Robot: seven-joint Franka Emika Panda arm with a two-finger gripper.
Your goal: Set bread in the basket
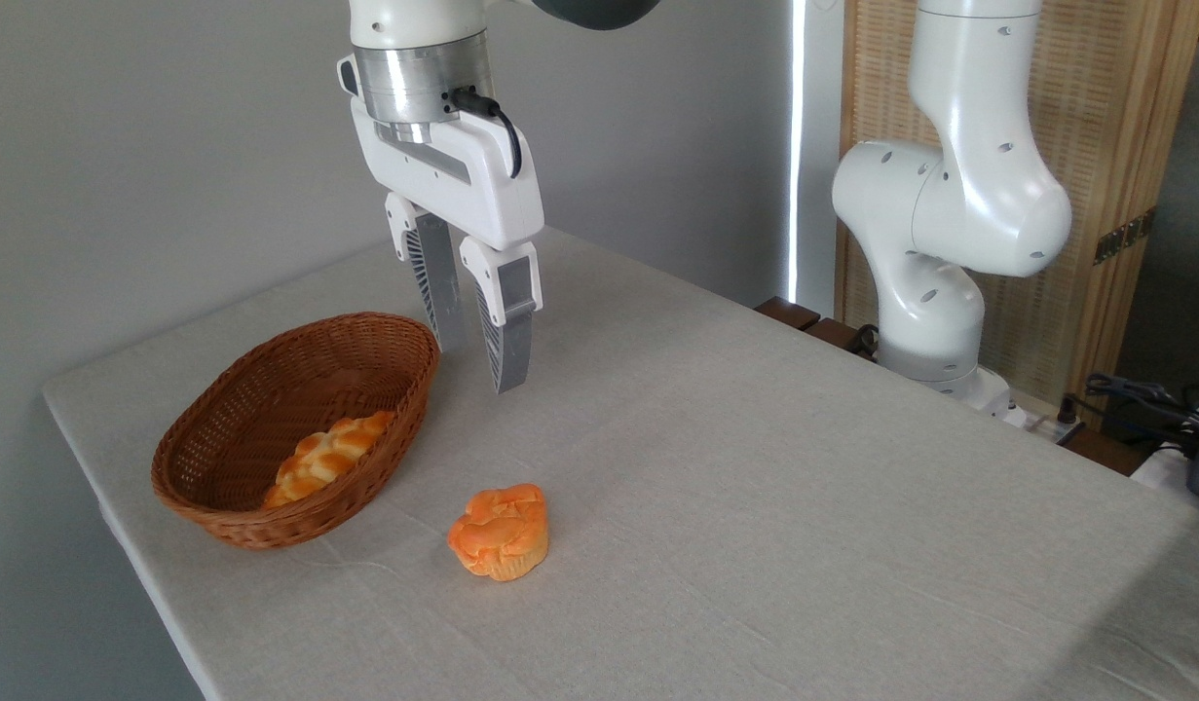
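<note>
The bread (500, 533), a small round bun with a cracked orange top and a paler ridged base, lies tilted on the grey tablecloth near the front. To its left stands the basket (231, 523), oval brown wicker, with a braided orange-and-cream loaf (328, 455) inside. My gripper (482, 368) hangs above the table just right of the basket's far rim, well above and behind the bread. Its fingers are apart and nothing is between them.
The table (755, 487) has its left edge close to the basket and its front edge below the bread. The arm's white base (935, 321) stands off the table's far right side, with cables (1144, 399) beside it.
</note>
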